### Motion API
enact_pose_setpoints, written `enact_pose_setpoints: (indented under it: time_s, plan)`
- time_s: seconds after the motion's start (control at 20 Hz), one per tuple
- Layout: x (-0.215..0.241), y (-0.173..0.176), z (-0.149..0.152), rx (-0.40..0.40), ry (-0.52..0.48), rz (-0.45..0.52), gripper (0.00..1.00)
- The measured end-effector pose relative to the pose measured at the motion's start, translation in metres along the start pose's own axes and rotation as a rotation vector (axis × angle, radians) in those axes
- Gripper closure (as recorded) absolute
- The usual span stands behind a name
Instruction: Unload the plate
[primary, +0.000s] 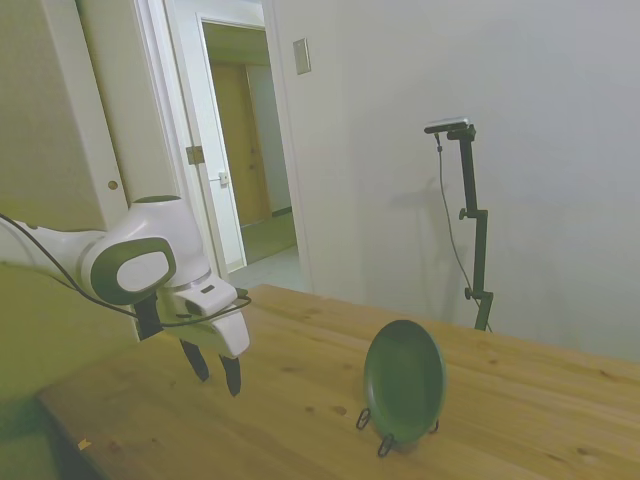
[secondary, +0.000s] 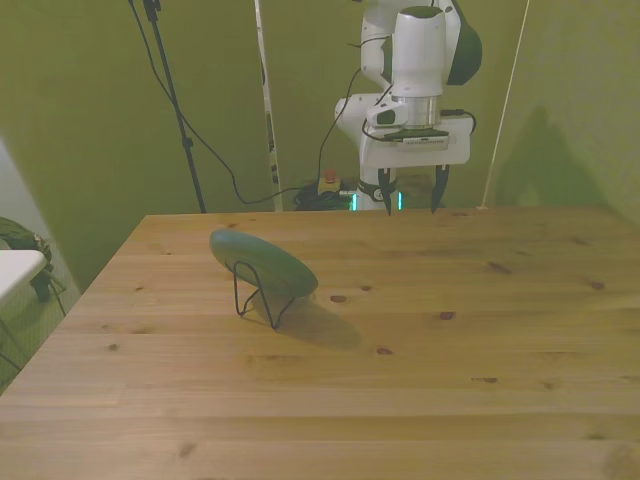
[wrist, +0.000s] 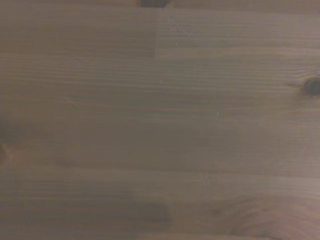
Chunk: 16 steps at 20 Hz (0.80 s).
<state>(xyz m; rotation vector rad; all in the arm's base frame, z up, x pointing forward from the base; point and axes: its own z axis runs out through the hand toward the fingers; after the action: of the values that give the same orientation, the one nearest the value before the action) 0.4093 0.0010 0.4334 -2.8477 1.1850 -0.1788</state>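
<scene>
On its wire stand (secondary: 256, 297), the plate (secondary: 262, 263) leans; hand (secondary: 411, 203) apart, open.

The plate (primary: 404, 380) is a plain dark green with no pattern, and the thin wire stand (secondary: 255, 298) under it is black. The table (secondary: 420, 350) around the plate is light honey-brown wood, streaked with grain and dotted with dark knots. The arm (primary: 120, 262) is white with grey panels; its gripper (secondary: 411, 194) has a white body and black fingers (primary: 232, 375).
</scene>
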Motion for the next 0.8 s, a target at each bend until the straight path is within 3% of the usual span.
enact_pose_setpoints:
  time_s: [0.15, 0.4, 0.6, 0.8]
  plan:
    - [0.005, 0.003, -0.001, 0.013, -0.009, 0.021, 0.00]
    - [0.053, 0.011, -0.026, 0.036, 0.043, 0.095, 0.00]
    - [0.091, 0.017, -0.041, 0.014, 0.082, 0.148, 0.00]
    - [0.136, 0.035, -0.075, -0.015, 0.112, 0.201, 0.00]
